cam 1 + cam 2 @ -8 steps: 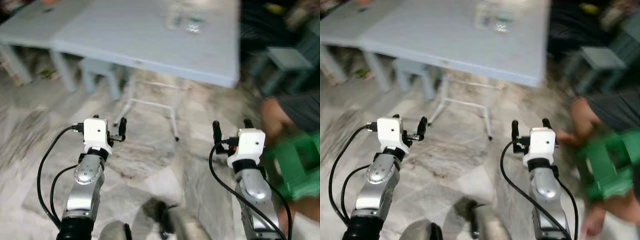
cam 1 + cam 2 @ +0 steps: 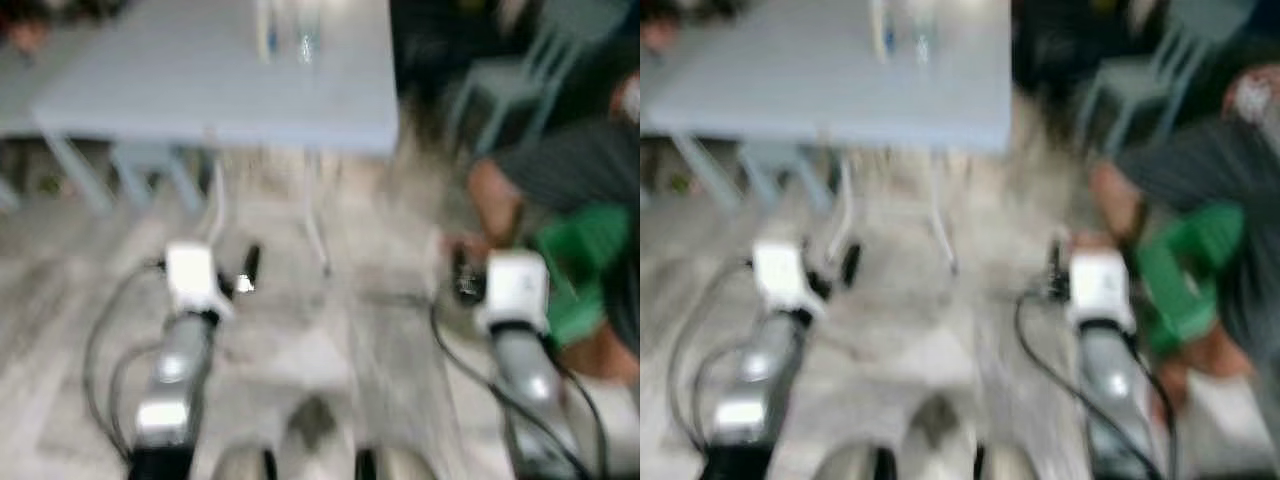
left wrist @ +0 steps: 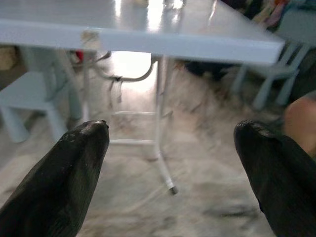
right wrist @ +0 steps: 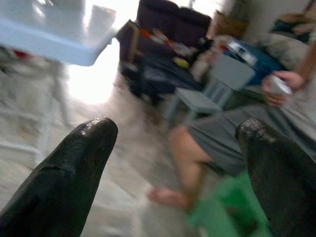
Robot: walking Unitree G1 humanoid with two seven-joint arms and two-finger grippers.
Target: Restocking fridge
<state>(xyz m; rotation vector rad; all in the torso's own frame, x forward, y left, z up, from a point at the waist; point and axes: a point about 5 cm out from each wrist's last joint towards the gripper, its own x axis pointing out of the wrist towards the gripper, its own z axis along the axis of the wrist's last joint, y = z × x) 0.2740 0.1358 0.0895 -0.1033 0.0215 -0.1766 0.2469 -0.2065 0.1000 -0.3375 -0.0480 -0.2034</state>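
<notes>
Both eye views are blurred by motion. My left gripper is held out over the marble floor in front of a pale blue table, its fingers wide apart with nothing between them. My right gripper is raised at the right, also open and empty. Bottles stand on the far part of the table, too blurred to tell apart.
A person in grey shorts sits with a green stool between the legs close to my right arm, with a bare leg out on the floor. Small pale blue chairs stand behind. The table's white metal legs are straight ahead.
The whole picture has shifted and blurred, so the camera has turned to the right. The table now sits further left and the seated person shows more. Both arms have shifted slightly.
</notes>
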